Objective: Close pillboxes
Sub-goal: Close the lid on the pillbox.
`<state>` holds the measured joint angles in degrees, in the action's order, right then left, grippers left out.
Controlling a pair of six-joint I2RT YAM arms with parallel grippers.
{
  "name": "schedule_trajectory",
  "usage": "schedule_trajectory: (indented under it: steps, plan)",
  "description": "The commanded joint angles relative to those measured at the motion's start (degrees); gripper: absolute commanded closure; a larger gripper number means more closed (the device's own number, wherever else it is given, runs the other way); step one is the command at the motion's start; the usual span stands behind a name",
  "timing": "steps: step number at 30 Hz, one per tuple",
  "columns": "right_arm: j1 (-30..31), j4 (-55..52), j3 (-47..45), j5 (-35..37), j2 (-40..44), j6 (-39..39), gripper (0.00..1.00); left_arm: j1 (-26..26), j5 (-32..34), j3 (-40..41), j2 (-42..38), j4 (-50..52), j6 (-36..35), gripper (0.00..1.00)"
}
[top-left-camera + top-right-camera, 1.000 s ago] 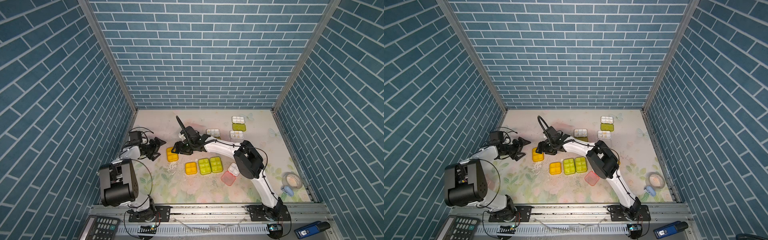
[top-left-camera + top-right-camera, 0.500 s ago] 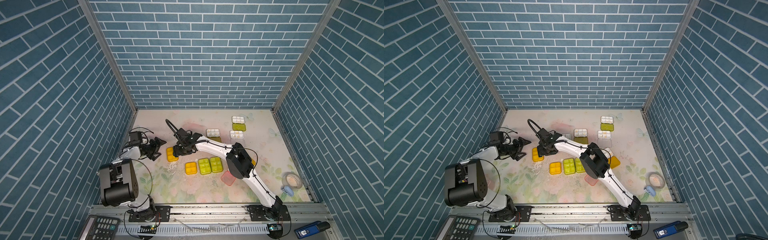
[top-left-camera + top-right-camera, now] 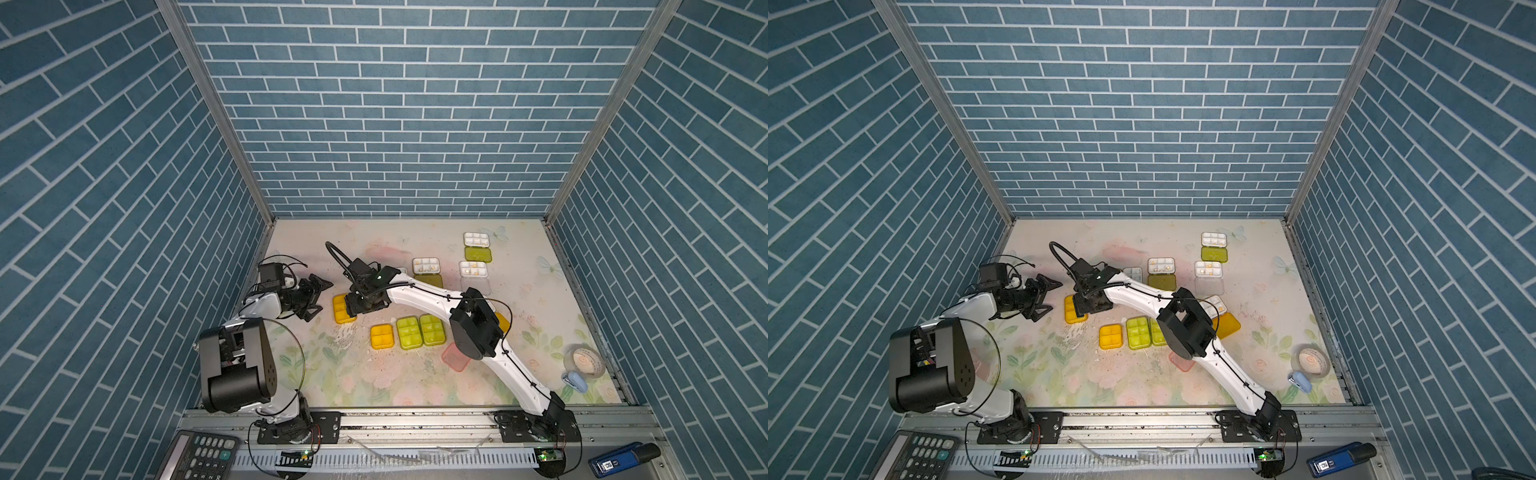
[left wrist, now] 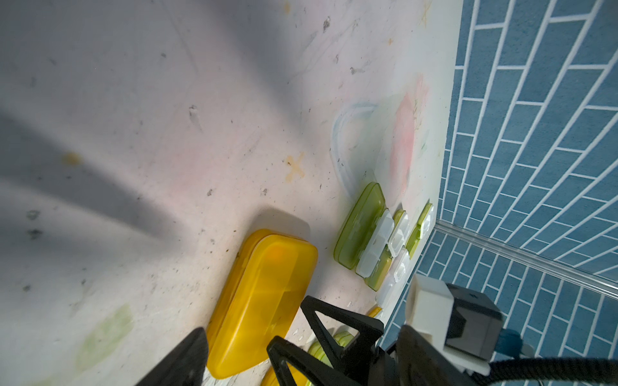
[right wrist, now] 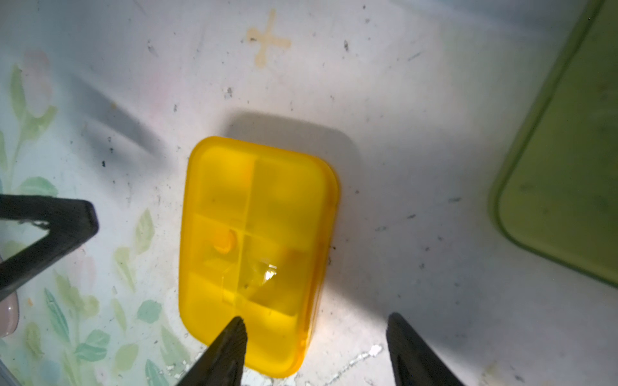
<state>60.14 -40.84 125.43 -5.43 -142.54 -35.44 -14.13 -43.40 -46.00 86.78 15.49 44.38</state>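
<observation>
The right jaws, parted and empty, had come down to stand over the orange-yellow pillbox (image 5: 257, 234) at the left of the bench (image 3: 374, 386), its lid apparently shut, the left jaws released beside it; open pillboxes (image 3: 477, 240) remained far right

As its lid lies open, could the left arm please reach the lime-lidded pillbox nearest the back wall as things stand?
Probably not: the right arm stretches across the mat between the left arm and that pillbox, which lies far over on the right side near the back wall.
</observation>
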Motion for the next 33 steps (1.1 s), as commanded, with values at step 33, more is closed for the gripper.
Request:
schedule_trajectory:
  steps: [33]
  plan:
    - [-0.3, 11.61, -24.49, 3.84, 25.82, 2.48, 0.26, 6.23, 16.11, -5.63, -2.19, 14.9, -10.98, 0.1]
